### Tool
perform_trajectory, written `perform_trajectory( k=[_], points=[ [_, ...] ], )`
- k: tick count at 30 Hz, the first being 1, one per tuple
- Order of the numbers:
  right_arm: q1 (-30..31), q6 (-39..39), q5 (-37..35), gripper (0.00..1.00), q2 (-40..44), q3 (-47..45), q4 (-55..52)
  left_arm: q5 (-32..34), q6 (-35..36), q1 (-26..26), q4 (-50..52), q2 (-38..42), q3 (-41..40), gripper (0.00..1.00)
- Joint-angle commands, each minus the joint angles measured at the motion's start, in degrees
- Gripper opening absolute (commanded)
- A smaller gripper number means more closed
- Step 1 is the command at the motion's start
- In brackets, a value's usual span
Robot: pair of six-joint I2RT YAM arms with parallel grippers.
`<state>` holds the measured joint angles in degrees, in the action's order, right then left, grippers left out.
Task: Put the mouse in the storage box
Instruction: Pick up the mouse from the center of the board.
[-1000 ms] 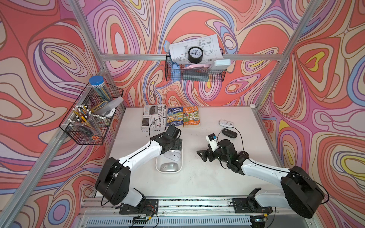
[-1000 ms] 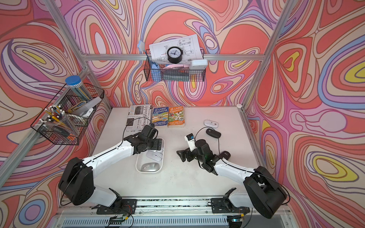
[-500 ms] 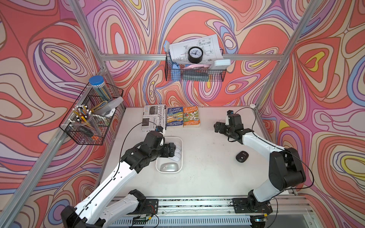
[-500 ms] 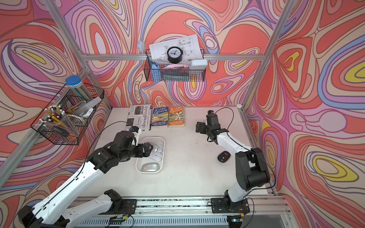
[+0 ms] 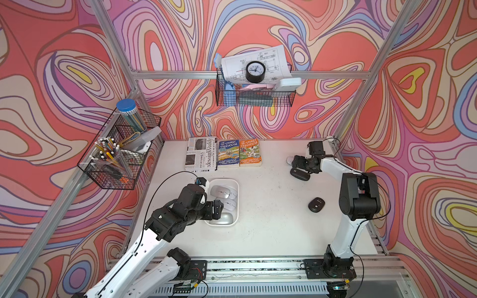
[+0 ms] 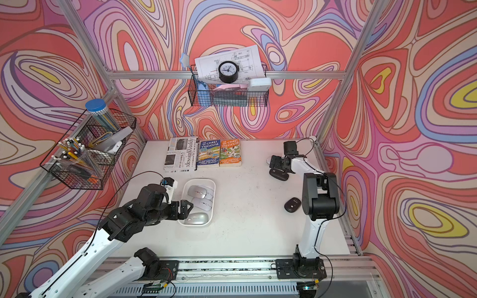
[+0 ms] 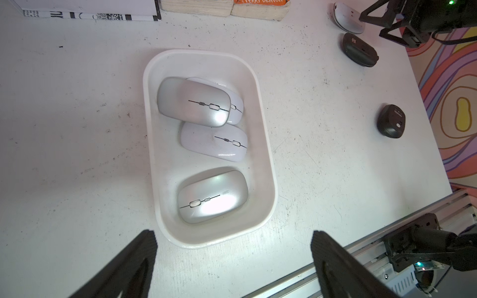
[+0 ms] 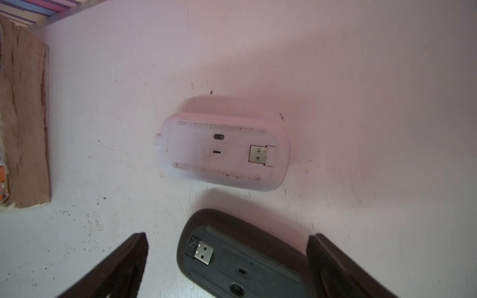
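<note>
Arms: left gripper [image 5: 218, 209] open, empty, arm bent, raised over edge of box [image 5: 237, 201] holding four mice [image 7: 193, 102]; right gripper [image 5: 296, 165] open, arm stretched to far corner, over upturned black mouse [image 8: 242, 258] on table [image 5: 258, 232], ungripped.

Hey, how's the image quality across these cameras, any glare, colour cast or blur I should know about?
Left wrist view: sharp, with bright glare patches on a silver mouse in the storage box. Right wrist view: pink cast and soft haze over the upturned white mouse; the black mouse looks dim. Both top views: sharp and evenly lit, no glare on the table.
</note>
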<state>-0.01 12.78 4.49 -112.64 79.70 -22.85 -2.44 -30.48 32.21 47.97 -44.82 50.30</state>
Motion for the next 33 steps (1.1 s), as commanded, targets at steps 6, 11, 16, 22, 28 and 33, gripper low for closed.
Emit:
perform_trajectory(
  k=[6,11,16,22,28,33],
  points=[
    [-0.67,-3.31,6.76,0.98,-3.25,0.57,-1.79,-0.17,0.08,-0.32,0.46,0.64,-1.0,0.92],
    [-0.54,-2.0,7.59,0.98,-2.81,-1.12,-2.48,0.14,0.1,-0.39,0.04,1.14,-1.44,0.92],
    [0.81,-0.85,4.47,0.96,-1.56,-3.57,-3.3,0.59,0.06,-0.39,0.29,1.05,-1.55,0.92],
    [3.73,-0.73,-1.41,0.9,-2.01,-3.6,-6.06,1.82,-0.31,-0.39,0.63,0.26,-1.61,0.92],
    [5.01,2.09,-6.51,0.82,-2.12,-3.66,-8.66,2.07,-0.38,-0.39,0.72,0.26,-1.63,0.92],
    [5.47,3.93,-7.41,0.74,-3.23,-3.59,-10.23,2.04,-0.38,-0.38,0.64,-0.17,-1.62,0.92]
  ],
)
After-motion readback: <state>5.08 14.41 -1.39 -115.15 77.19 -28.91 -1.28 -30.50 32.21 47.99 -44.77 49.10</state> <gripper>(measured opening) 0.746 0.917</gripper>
